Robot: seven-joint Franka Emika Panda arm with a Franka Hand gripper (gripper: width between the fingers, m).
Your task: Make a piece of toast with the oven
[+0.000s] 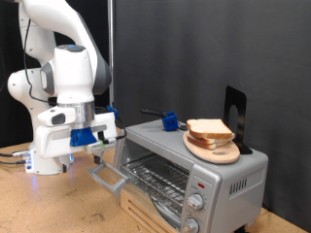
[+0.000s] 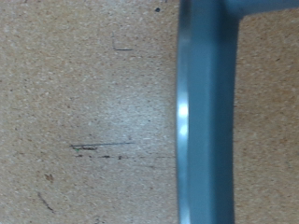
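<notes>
The silver toaster oven [image 1: 209,180] stands at the exterior view's right with its door [image 1: 115,177] folded down and its wire rack [image 1: 155,179] bare. Pale bread with a tan crust [image 1: 208,129] lies on a round wooden board [image 1: 214,150] on the oven's top; it is more than one slice. My gripper [image 1: 95,138], with blue parts, hangs just above the open door's outer edge and holds nothing that I can see. The wrist view shows a grey metal bar [image 2: 206,112] over the wooden table [image 2: 84,112]; no fingers show there.
A small blue object with a black stem [image 1: 169,121] and a black upright stand [image 1: 234,112] sit on the oven top. Two knobs [image 1: 198,203] and a red light [image 1: 197,183] are on the oven's front. A black curtain is behind.
</notes>
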